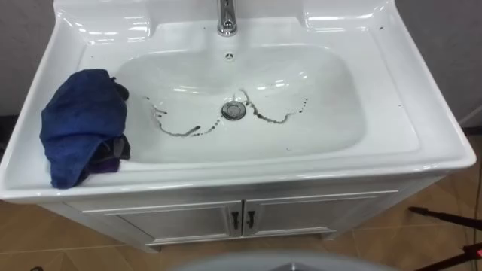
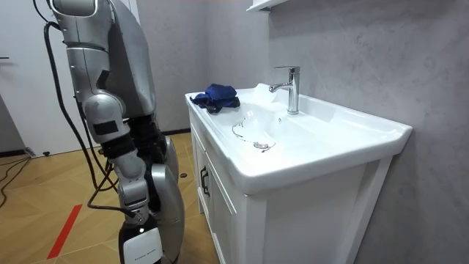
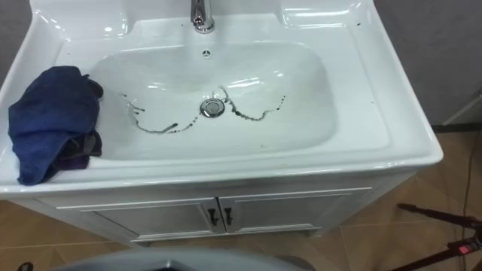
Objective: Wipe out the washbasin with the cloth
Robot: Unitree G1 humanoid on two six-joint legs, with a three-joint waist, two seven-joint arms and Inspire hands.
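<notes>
The white basin [image 1: 354,124] has dark, wavy smears of dirt [image 1: 177,129] on its floor, to the left and right of the metal drain [image 1: 233,111]. A crumpled dark blue cloth [image 1: 79,124] lies on the basin's left rim, partly hanging over the bowl's edge; it also shows as the blue cloth [image 2: 218,96] at the far end in the room view. I stand at the vanity's front, facing the basin. My right hand [image 2: 139,233] hangs at my side, below the rim and well away from the cloth.
A chrome tap [image 1: 227,19] stands at the middle of the back rim. Below are the white cabinet doors [image 1: 241,218] with dark handles. A grey wall lies behind the basin, with wooden floor around it. A dark stand leg [image 1: 444,217] lies on the floor at the right.
</notes>
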